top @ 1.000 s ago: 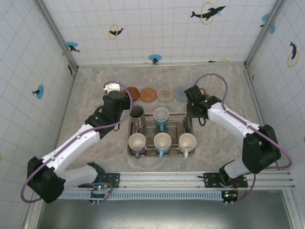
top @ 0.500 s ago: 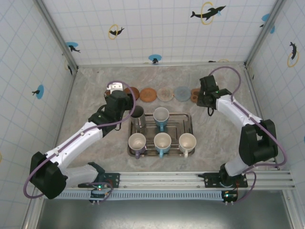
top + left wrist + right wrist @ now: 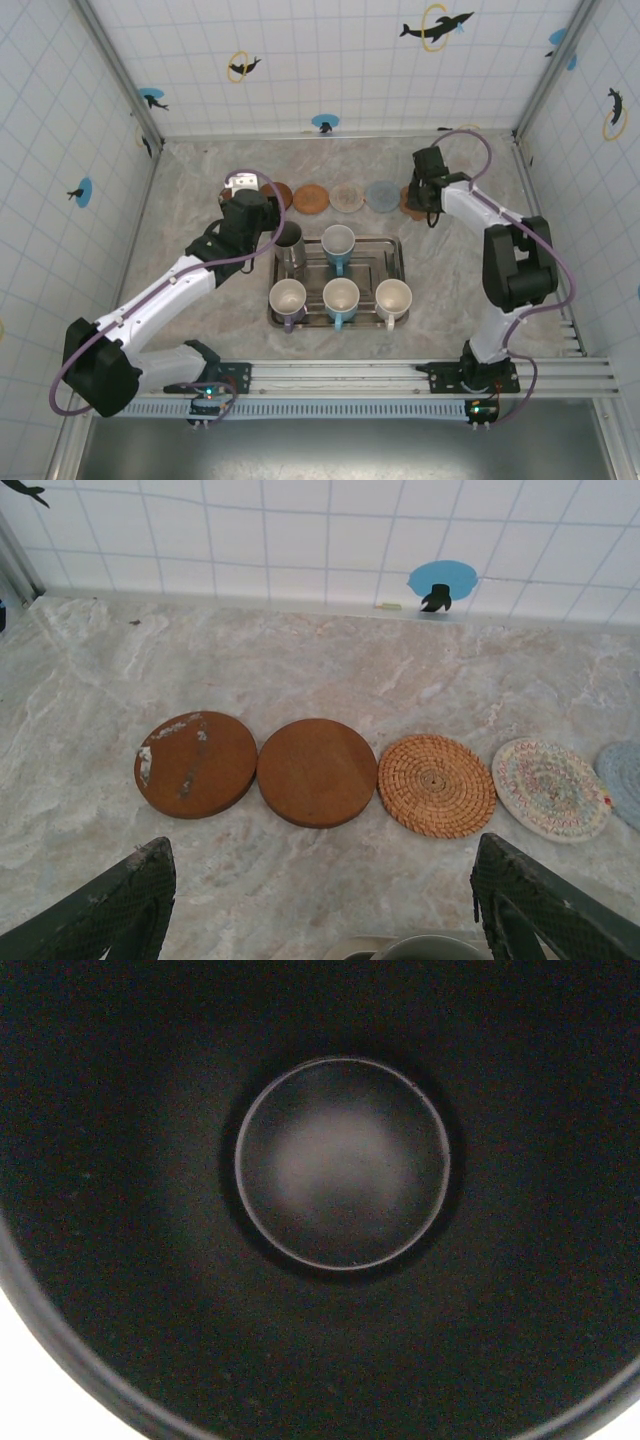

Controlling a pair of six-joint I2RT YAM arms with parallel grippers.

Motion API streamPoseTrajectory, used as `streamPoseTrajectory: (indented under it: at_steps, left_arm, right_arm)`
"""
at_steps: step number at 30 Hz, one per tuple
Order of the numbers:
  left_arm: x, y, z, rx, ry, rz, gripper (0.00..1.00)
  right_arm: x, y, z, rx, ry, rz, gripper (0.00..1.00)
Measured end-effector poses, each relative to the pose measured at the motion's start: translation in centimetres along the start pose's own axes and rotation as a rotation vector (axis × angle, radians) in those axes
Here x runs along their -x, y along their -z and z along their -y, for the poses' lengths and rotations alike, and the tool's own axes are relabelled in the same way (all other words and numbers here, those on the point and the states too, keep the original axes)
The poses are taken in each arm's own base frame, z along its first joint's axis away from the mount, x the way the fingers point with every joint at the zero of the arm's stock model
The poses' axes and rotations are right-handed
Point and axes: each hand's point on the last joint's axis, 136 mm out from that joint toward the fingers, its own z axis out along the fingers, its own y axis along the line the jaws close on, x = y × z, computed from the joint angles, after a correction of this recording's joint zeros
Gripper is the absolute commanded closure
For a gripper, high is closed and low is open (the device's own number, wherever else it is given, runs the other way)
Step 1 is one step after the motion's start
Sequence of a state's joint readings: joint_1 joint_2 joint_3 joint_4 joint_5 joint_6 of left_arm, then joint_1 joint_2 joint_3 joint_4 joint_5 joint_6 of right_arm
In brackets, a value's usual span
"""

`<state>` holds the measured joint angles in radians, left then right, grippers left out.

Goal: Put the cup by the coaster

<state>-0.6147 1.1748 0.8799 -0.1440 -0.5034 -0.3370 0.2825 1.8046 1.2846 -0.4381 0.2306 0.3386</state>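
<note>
Overhead view: the right gripper (image 3: 422, 200) stands at the upper right of centre, over the right end of a row of coasters (image 3: 348, 197); the end coaster (image 3: 406, 207), brown, shows partly at its left side. Right wrist view: the dark inside of the cup (image 3: 342, 1165), seen straight down, its round bottom just above the frame's middle; its rim curves across the lower corners. This pincer is pinching the cup; it cannot be told whether the cup rests on the table (image 3: 200, 200).

Left wrist view: the left gripper (image 3: 322, 865) is spread wide, one finger in each lower corner; the rim of a steel tumbler (image 3: 430, 946) lies at the bottom edge between them. Beyond, left to right: a scuffed brown disc (image 3: 195, 763); a plain brown disc (image 3: 317, 772) touching it; a woven rattan disc (image 3: 436, 785); a pale braided disc (image 3: 551, 788).

Overhead, centre: a metal tray (image 3: 392, 262) holds a blue mug (image 3: 338, 243) at the back and three pale mugs (image 3: 341, 297) along the front; its back right place is bare.
</note>
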Motion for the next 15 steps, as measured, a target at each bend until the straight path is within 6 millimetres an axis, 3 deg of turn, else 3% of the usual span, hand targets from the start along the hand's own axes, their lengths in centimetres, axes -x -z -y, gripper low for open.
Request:
streamPoseTrajectory:
  at_steps: [15]
  left_arm:
    - [-0.4, -0.5, 0.0, 0.010, -0.008, -0.010, 0.22]
  right_arm:
    - [-0.4, -2.2, -0.2, -0.006, 0.008, -0.015, 1.00]
